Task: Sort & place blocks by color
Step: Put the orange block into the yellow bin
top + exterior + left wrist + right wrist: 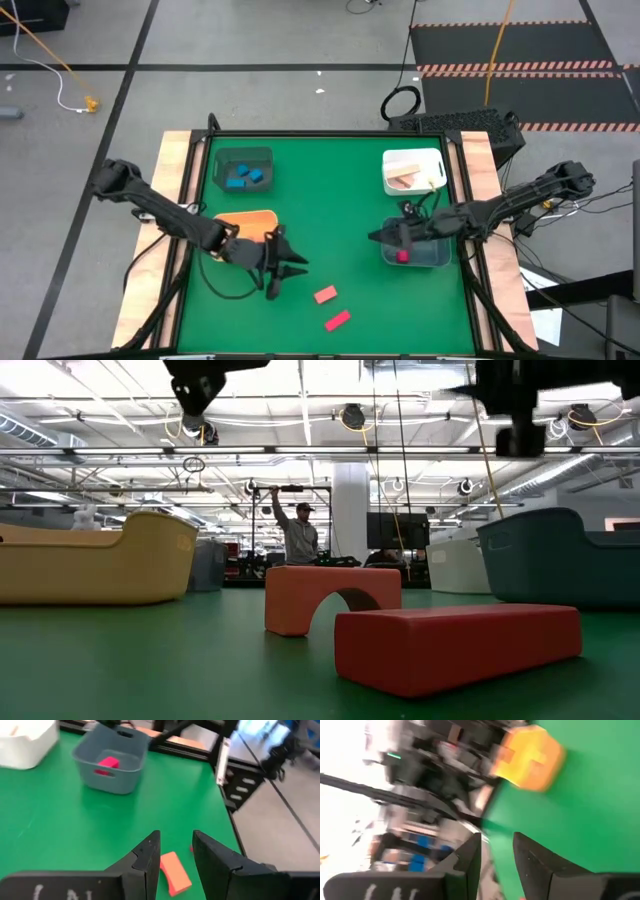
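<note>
Two red blocks lie on the green table near its front edge: an arched one (325, 294) (333, 600) and a bar (337, 320) (455, 645). My left gripper (285, 265) hovers open beside the orange bin (245, 225), up and to the left of them. In its wrist view the arched block (175, 872) shows on the table through the gap between the fingers. My right gripper (385, 237) hangs over the left rim of the grey-blue bin (415, 250), where a pink block (403, 257) (107, 762) lies. Its fingers (470, 852) stand a little apart with nothing between them.
A dark grey bin (245, 170) with blue blocks stands at the far left and a white bin (413, 170) with tan blocks at the far right. Open green table lies between the bins. A person stands far off in the room behind.
</note>
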